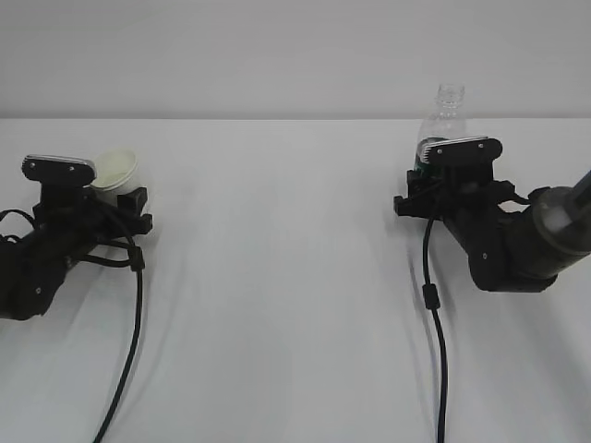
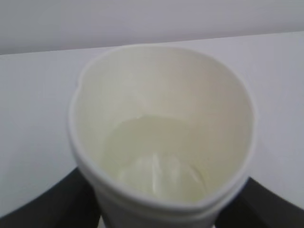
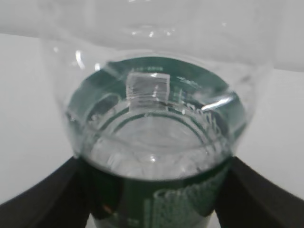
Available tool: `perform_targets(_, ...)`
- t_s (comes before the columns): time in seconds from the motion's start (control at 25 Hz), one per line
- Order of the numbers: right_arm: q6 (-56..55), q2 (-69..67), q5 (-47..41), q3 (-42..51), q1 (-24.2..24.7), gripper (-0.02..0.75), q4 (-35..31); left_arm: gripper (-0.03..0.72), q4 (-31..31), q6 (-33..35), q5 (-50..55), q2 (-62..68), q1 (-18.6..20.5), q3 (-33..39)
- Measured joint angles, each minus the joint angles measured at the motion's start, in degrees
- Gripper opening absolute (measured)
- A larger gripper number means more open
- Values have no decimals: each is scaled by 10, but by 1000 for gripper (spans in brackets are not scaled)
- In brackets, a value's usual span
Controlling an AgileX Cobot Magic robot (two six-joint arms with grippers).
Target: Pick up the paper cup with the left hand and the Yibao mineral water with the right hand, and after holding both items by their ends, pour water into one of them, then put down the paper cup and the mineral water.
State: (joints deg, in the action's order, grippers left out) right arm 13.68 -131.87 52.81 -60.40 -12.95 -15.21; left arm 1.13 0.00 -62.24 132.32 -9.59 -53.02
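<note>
The white paper cup (image 1: 115,169) sits between the black fingers of my left gripper (image 1: 120,196) at the far left and tilts so that its cream inside faces the camera. In the left wrist view the cup (image 2: 161,133) fills the frame, its rim pressed slightly out of round, with a finger (image 2: 42,206) against each side. The clear mineral water bottle (image 1: 444,118) with a dark green label stands upright and capless in my right gripper (image 1: 429,185). In the right wrist view the bottle (image 3: 152,118) sits between the fingers (image 3: 42,194), which press on the label.
The white table (image 1: 277,277) stretches between the two arms. A black cable (image 1: 129,351) trails from the left arm to the front edge, and another cable (image 1: 434,314) trails from the right arm. A pale wall stands behind.
</note>
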Motion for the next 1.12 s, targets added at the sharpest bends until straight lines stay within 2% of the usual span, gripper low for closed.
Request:
perform_targets(0.32,-11,-31,19,-6,1,532,-3,454,2,0,-31,17,0,-3)
perform_targets(0.68,-21,-35,21,-7,1,571,-3,560,2,0,2,22,1,-3)
perform_targets(1.12,-22,-40,5,-6,1,575,-4,583,2,0,7,19,1,6)
